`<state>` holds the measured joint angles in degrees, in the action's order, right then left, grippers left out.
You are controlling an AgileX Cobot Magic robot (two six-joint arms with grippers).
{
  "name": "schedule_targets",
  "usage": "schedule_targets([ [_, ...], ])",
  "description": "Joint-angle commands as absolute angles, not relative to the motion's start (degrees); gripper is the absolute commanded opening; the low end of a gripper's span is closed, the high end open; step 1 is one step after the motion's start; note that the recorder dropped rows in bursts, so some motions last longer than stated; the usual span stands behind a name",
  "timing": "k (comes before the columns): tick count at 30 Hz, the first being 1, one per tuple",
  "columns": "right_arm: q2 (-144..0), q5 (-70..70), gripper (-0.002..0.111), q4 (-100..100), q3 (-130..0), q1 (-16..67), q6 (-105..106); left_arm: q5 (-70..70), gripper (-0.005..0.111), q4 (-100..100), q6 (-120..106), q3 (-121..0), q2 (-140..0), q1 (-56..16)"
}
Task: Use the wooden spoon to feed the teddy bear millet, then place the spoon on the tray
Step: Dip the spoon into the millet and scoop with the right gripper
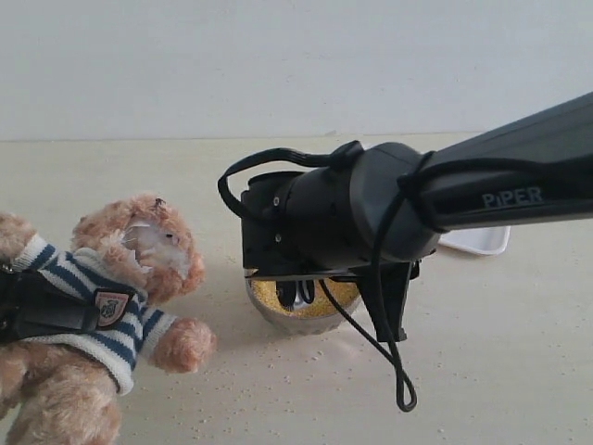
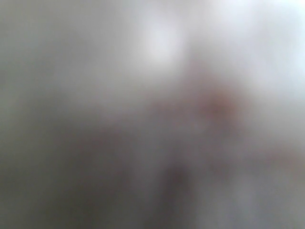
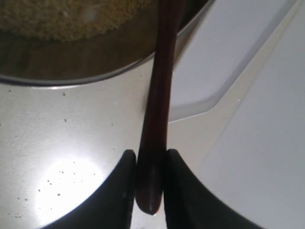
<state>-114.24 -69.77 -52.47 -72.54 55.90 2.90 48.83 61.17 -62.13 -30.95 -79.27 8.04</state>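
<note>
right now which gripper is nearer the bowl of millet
Right. The right gripper hangs just above the bowl, jaws shut on the spoon that reaches into it. The left gripper is off to the side, against the teddy bear's striped chest.

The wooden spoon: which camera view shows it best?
The right wrist view: the wooden spoon fills the middle, sharp, its handle pinched by the right gripper and reaching into the metal bowl. In the exterior view the arm hides it. The left wrist view is only blur.

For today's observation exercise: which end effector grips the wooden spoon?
The right end effector, pinching it above the metal bowl; the left end effector holds the teddy bear.
</note>
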Motion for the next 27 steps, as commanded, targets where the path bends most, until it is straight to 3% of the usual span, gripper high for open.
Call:
schedule_targets([
  [1, -112.4, -70.0, 0.010, -48.0, -72.5, 56.0, 4.4, 49.1, 0.006, 61.9, -62.6, -31.0, -79.4, 8.1],
  [27, -109.8, -70.0, 0.010, -34.5, -72.7, 55.9, 7.4, 49.1, 0.006, 61.9, -62.6, -31.0, -79.4, 8.1],
])
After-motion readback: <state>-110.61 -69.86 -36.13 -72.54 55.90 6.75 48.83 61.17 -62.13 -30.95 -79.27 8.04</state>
